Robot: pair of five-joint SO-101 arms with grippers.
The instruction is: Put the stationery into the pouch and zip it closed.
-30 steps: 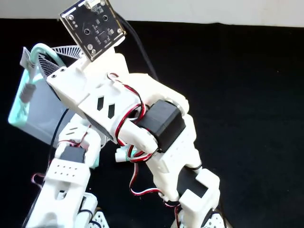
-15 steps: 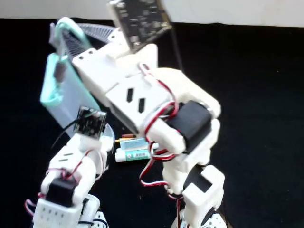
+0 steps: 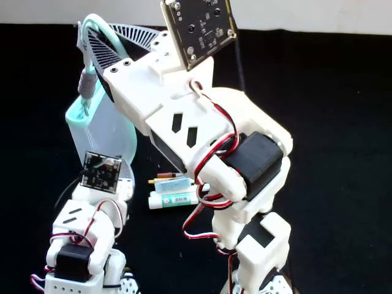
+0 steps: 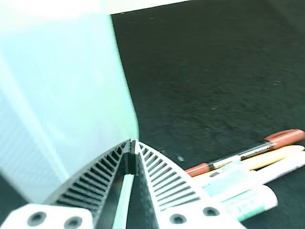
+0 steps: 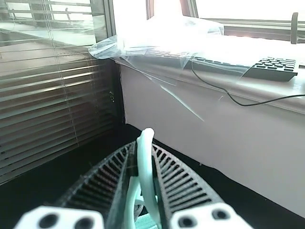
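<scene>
One pouch held on end, left claw, right claw gripping it

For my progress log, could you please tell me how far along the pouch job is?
Nothing is finished yet: the pens and markers lie on the black table. In hand: the translucent mint-trimmed pouch, pinched by the left gripper and right gripper. Remaining: loading, then zipping.

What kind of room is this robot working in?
Probably an office or workroom. There are window blinds and a computer keyboard near the window, and pens lie on the black table.
</scene>
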